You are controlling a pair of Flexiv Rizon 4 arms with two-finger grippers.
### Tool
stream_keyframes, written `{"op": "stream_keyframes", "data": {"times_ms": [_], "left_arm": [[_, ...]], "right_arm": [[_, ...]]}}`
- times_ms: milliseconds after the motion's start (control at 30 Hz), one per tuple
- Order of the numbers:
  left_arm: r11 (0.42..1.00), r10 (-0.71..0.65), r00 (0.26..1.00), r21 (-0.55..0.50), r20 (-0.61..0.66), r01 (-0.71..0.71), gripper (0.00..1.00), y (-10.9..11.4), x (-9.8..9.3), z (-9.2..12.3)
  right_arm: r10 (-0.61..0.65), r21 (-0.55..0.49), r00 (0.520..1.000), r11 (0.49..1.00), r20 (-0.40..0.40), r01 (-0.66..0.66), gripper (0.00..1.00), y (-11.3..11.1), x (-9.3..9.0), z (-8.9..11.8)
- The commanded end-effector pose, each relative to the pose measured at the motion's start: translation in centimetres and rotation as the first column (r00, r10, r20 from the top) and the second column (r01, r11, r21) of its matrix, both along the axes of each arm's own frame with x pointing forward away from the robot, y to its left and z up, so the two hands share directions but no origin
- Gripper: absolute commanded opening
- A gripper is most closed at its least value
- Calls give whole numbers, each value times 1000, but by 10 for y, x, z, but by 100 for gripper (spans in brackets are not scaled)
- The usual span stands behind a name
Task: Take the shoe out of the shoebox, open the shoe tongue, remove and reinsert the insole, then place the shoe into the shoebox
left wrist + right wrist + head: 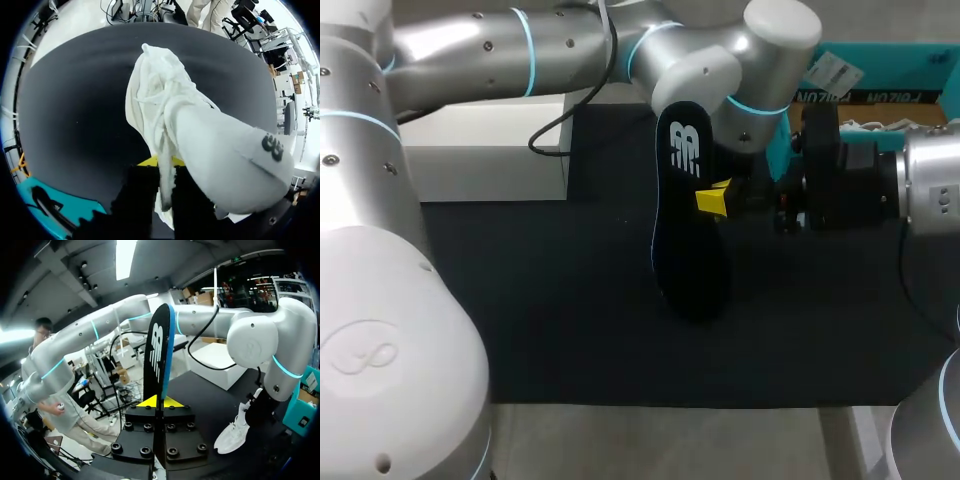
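The right gripper (pixel 712 198) holds the black insole (pixel 690 220) above the dark table (pixel 570 300), near the middle. Its yellow tips pinch one long edge, and the printed heel end is uppermost. In the right wrist view the same gripper (pixel 156 401) has the insole (pixel 159 355) clamped upright between its fingers, so its black face with the printed logo and a blue rim shows. The left arm (pixel 620 50) reaches across from the left. Its bulky wrist and the insole hide its gripper and the shoe from the head view. The left wrist view shows the left gripper (pixel 162 162) closed on the white shoe (pixel 200 135). A strip of the upper runs down between the two dark fingers, covering most of the yellow tips, and which part of the upper is gripped cannot be made out. The shoe rests on the table with its laces loose. From the right wrist view the shoe (pixel 235 432) shows only in part, below the left arm's end. The teal shoebox (pixel 880 70) stands at the table's far right, cut off by the edge of the head view and partly screened by both arms. A white block (pixel 490 150) sits at the far left.
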State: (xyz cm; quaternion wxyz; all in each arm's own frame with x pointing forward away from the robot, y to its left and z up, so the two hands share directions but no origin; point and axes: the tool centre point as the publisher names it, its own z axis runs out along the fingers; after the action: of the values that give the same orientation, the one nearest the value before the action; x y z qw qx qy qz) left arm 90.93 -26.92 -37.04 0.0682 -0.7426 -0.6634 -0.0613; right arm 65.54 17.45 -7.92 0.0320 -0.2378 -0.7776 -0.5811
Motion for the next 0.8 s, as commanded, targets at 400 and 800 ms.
{"op": "stream_keyframes", "data": {"times_ms": [400,800], "left_arm": [[927,-22,1000,-374,-3,20,100,11,-4,77],[702,-132,989,-698,63,138,100,3,3,156]], "right_arm": [[-4,1,1000,1000,1,4,0,1,-1,-1],[-33,-17,999,999,15,33,0,-2,6,0]]}}
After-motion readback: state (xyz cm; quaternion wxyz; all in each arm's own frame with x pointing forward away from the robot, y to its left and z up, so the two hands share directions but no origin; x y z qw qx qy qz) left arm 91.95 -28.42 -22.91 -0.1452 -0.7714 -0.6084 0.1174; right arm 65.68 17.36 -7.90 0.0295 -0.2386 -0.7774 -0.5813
